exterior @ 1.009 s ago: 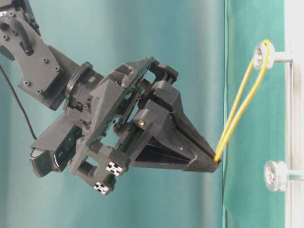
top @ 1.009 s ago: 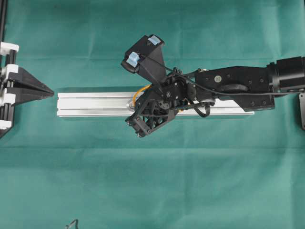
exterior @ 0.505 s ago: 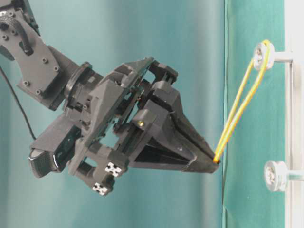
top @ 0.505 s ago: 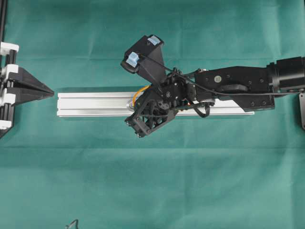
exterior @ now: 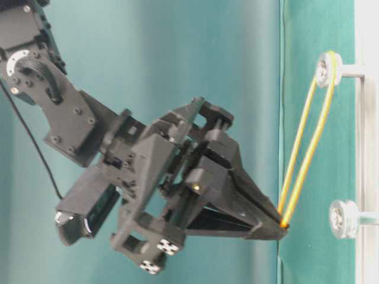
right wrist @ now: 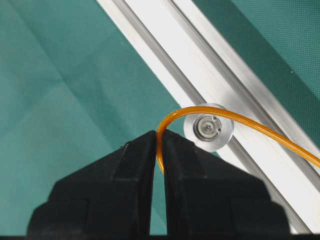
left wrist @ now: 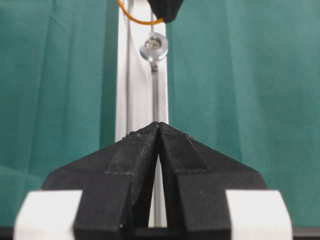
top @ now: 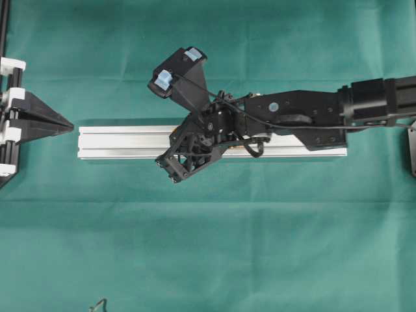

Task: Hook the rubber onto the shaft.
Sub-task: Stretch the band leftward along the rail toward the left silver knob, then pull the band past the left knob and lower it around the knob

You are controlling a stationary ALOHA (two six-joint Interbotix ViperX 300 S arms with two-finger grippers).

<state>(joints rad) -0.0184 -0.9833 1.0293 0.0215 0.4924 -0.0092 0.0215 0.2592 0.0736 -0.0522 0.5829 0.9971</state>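
Thin orange band (exterior: 305, 145), a fine closed loop, pulled long and tight. One end hooked on the far shaft (exterior: 327, 69) sticking out of the rail (top: 123, 143); the other end pinched in the tip of the right gripper (exterior: 283, 228). Right jaws clenched on the band. Band tip just beside the near shaft (exterior: 342, 218), not on it yet.

In the table-level view: both strands of the band seen as a narrow V, and both shafts standing out from the rail, well apart from each other. In the overhead view: band almost hidden under the right gripper (top: 185, 146), only the long silver rail on the green cloth (top: 208, 260) clear to see. In the right wrist view: band (right wrist: 235, 122) curving close past the round head of the near shaft (right wrist: 208, 127), then down between the black fingers (right wrist: 135, 170). In the left wrist view: near shaft (left wrist: 153, 46) on the rail, a bit of orange band (left wrist: 134, 17) above it, by the dark tip of the right gripper.

Left gripper (left wrist: 159, 127) off the left end of the rail, pointing along it, jaws pressed together with nothing in them.

Right arm (top: 305, 120) lying over the right half of the rail, covering it from above.
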